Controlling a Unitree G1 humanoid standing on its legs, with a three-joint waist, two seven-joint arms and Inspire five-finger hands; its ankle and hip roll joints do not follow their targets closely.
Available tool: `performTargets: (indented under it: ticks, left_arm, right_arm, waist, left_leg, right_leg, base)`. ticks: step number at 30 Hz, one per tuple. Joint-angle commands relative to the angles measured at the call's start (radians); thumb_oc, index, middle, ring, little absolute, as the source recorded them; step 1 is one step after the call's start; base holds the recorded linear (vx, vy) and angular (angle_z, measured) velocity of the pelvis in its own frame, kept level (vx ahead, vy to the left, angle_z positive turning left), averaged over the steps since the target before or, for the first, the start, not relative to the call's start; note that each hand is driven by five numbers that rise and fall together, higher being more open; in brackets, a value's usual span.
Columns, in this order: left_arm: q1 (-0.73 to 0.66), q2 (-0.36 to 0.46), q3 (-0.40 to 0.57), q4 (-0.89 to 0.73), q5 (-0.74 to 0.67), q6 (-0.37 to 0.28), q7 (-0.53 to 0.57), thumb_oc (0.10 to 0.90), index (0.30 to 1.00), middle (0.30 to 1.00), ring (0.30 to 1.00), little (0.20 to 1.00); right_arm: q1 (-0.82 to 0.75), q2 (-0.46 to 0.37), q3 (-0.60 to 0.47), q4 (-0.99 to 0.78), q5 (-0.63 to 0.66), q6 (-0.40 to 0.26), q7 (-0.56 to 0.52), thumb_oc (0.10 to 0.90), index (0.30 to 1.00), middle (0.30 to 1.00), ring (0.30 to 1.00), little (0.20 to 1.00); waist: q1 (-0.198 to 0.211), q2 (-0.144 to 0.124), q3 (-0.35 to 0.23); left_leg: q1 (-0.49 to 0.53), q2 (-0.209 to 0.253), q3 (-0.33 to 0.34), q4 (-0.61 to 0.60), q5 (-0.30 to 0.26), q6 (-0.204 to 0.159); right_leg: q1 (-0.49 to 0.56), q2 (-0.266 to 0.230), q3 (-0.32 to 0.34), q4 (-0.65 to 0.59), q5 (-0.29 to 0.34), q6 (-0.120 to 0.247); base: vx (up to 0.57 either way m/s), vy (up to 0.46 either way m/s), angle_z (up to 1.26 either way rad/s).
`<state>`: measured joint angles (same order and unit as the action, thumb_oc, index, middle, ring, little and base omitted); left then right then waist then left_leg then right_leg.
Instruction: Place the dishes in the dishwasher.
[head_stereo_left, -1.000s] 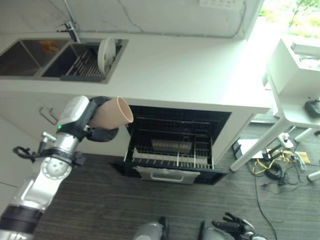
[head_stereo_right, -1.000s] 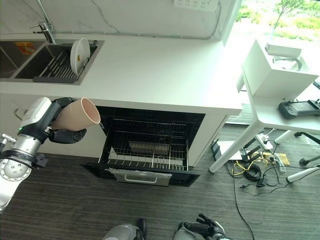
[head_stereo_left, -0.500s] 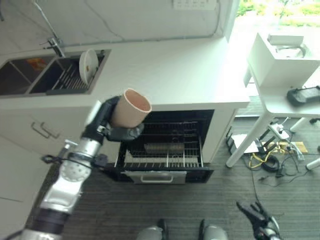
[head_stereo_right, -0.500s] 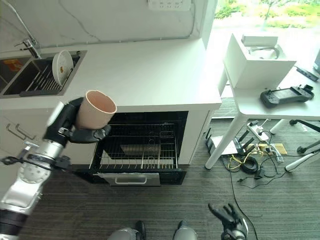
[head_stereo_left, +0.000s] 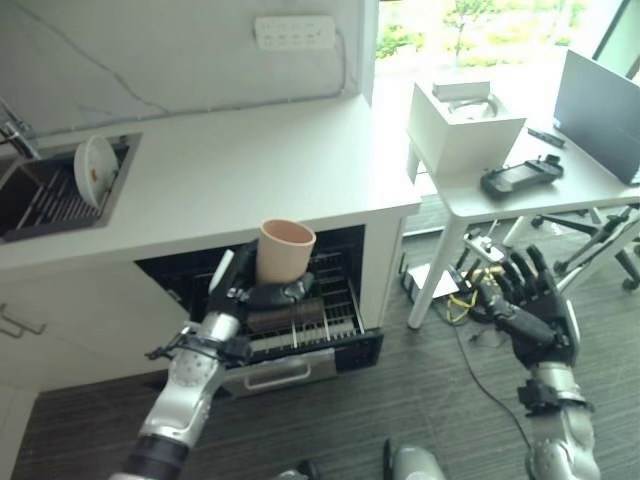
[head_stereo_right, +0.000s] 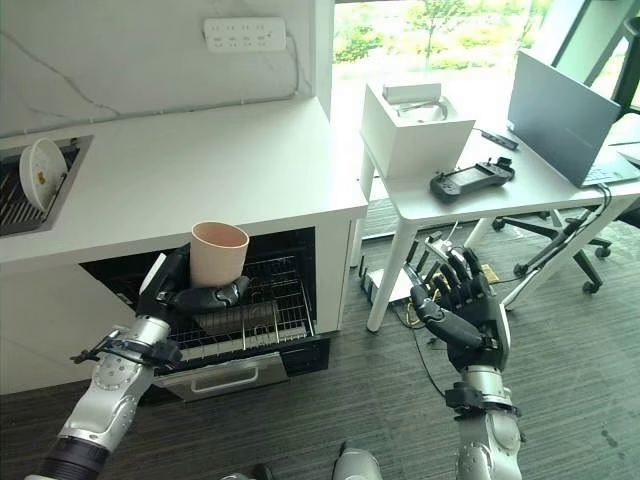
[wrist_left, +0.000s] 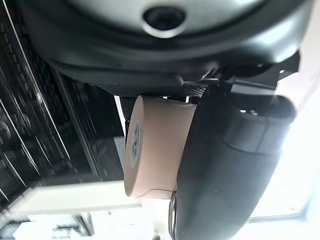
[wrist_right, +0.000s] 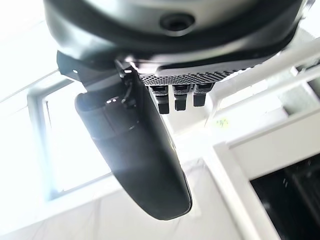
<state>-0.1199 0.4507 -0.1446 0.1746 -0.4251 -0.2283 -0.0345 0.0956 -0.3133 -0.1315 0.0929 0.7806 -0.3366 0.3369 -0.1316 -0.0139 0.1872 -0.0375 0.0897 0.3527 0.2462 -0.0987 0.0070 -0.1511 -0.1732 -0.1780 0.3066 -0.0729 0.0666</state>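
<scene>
The left hand (head_stereo_right: 195, 296) was curled round the base of a beige cup (head_stereo_right: 218, 254), thumb and fingers wrapped under and around it, and held it upright with its open mouth facing up. The cup sat in front of the open dishwasher (head_stereo_right: 215, 330), over the pulled-out wire rack (head_stereo_right: 255, 322), just below the edge of the white countertop (head_stereo_right: 200, 180). In the left wrist view the cup (wrist_left: 157, 145) lay pressed against the hand's dark thumb (wrist_left: 227, 175), with the rack wires showing beyond it.

The right hand (head_stereo_right: 465, 310) was raised well to the right of the dishwasher, fingers spread wide and straight, holding nothing. It stood in front of a white side table (head_stereo_right: 470, 190), well apart from the cup.

At the far left, a white plate (head_stereo_right: 42, 172) stood on edge in a drying rack (head_stereo_left: 40, 205) set in the sink. On the side table were a white box (head_stereo_right: 415, 125), a dark handheld controller (head_stereo_right: 472, 180) and an open laptop (head_stereo_right: 555, 105). A power strip (head_stereo_right: 243, 33) was fixed on the wall above the countertop.
</scene>
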Motion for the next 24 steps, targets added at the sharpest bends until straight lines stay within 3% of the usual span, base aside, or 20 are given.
performTargets:
  ticks: [1,9,15,24]
  left_arm:
    - [-0.119,0.013,0.026,-0.018,0.018,-0.137,0.023,0.400,0.300,0.300,0.300,0.300]
    - [-0.142,-0.029,-0.057,-0.016,0.207,-0.167,0.194,0.400,0.300,0.300,0.300,0.300]
    - [-0.174,-0.022,-0.136,-0.064,0.519,-0.276,0.474,0.400,0.300,0.300,0.300,0.300]
    - [-0.198,-0.053,-0.202,-0.058,0.607,-0.319,0.622,0.400,0.300,0.300,0.300,0.300]
  right_arm:
    - [-0.073,-0.054,-0.005,-0.105,0.050,-0.037,0.141,0.800,0.900,0.900,0.900,0.900]
    - [-0.147,-0.045,0.195,-0.253,0.034,0.063,0.143,0.800,0.900,0.900,0.900,0.900]
    - [-0.258,-0.021,0.353,-0.256,0.043,0.069,0.044,0.800,0.900,0.900,0.900,0.900]
    - [-0.392,0.026,0.446,-0.204,0.023,0.076,-0.107,0.800,0.900,0.900,0.900,0.900]
  waist:
    - [0.014,0.021,-0.040]
    - [0.042,0.022,-0.053]
    - [0.106,0.012,-0.048]
    - [0.156,0.002,-0.048]
  left_leg:
    - [0.051,0.085,-0.060,0.054,-0.111,-0.064]
    - [0.047,0.083,-0.069,0.054,-0.098,-0.066]
    - [0.037,0.088,-0.096,0.054,-0.088,-0.074]
    - [0.033,0.092,-0.127,0.054,-0.085,-0.083]
  right_leg:
    - [0.060,-0.076,-0.017,-0.007,-0.052,0.112]
    - [0.066,-0.069,-0.014,-0.007,-0.058,0.102]
    - [0.090,-0.078,-0.049,-0.007,-0.065,0.095]
    - [0.119,-0.085,-0.083,-0.007,-0.071,0.087]
  base:
    - [0.01,0.010,-0.39]
    - [0.00,-0.003,-0.13]
    - [-0.02,-0.053,0.20]
    - [0.01,-0.027,0.22]
